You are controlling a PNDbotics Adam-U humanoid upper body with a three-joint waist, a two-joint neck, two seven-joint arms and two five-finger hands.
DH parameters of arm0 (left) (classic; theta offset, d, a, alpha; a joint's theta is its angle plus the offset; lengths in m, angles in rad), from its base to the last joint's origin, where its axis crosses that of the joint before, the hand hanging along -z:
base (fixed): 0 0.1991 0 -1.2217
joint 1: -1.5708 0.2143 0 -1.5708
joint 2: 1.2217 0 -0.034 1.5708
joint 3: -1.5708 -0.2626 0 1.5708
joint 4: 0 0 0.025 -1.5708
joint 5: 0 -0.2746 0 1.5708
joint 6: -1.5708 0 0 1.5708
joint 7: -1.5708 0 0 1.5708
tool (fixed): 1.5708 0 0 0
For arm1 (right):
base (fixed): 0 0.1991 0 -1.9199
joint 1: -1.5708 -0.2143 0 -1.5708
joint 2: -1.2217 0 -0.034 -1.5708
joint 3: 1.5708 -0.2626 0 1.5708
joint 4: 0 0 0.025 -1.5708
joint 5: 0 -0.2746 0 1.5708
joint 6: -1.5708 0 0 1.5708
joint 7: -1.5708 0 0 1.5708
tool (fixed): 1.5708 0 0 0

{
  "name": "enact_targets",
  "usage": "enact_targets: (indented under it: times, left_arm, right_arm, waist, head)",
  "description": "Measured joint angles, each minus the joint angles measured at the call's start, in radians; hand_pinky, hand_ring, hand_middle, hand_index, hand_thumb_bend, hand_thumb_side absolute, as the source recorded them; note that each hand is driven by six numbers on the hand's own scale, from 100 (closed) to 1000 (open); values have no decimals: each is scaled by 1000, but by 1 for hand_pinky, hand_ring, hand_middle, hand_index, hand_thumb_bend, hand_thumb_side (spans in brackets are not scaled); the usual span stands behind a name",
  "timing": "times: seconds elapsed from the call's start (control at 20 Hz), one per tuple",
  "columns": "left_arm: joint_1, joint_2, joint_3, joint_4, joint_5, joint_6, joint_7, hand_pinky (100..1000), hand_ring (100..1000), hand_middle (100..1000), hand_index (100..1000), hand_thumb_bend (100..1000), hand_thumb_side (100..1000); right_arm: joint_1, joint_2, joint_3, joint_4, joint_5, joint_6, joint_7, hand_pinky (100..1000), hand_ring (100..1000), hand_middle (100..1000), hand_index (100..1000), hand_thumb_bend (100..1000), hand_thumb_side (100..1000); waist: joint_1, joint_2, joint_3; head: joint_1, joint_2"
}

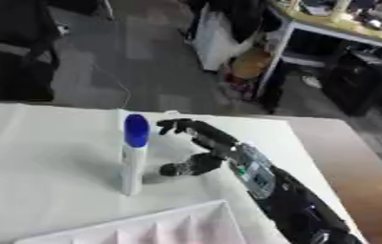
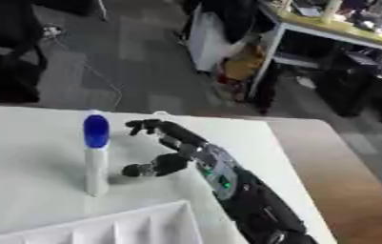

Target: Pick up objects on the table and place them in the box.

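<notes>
A tall white bottle with a blue cap (image 1: pixel 133 155) stands upright on the white table (image 1: pixel 44 157). My right hand (image 1: pixel 209 147) reaches in from the lower right and is open just to the right of the bottle, fingers and thumb spread toward it with a small gap between. The pale box (image 1: pixel 156 228) lies at the bottom edge, in front of the bottle; only its far rim and part of its inside show. My left hand is out of sight.
The white table ends at the right in a brown strip (image 1: pixel 352 162). Beyond its far edge lie a grey floor, a desk (image 1: pixel 336 28) with clutter and dark chairs.
</notes>
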Motion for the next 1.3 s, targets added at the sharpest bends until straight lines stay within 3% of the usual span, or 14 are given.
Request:
enact_targets:
  times: [0.35,0.85,0.95,1.05,1.2,1.3]
  left_arm:
    - [-13,-9,0,0,3,-5,-4,604,593,714,861,587,991]
    - [-17,-18,0,0,3,-11,-6,606,594,715,861,587,992]
    - [-17,-18,0,0,2,-14,-4,608,597,716,861,587,991]
    - [-21,-18,0,0,2,-17,-5,611,601,717,861,587,991]
    - [-33,-18,0,0,3,-25,-4,613,603,718,861,588,990]
    - [-36,-22,0,0,3,-27,-6,614,604,719,861,588,990]
  right_arm:
    - [-11,22,1,22,27,-8,9,857,955,782,972,768,791]
    - [-33,42,2,34,34,-11,11,853,955,779,969,765,791]
    - [-37,45,6,36,35,-11,11,853,954,778,969,765,791]
    - [-40,51,7,40,39,-11,10,853,954,778,969,765,793]
    - [-46,55,7,43,46,-11,10,853,954,778,969,765,794]
    - [-49,59,7,46,50,-13,8,853,955,778,969,767,794]
  waist:
    - [0,14,9]
    - [6,23,8]
    - [6,23,8]
    - [7,23,8]
    - [10,24,11]
    - [10,25,14]
  head:
    - [-39,-1]
    - [-29,5]
    - [-5,24]
    - [48,35]
    - [162,7]
    - [209,-19]
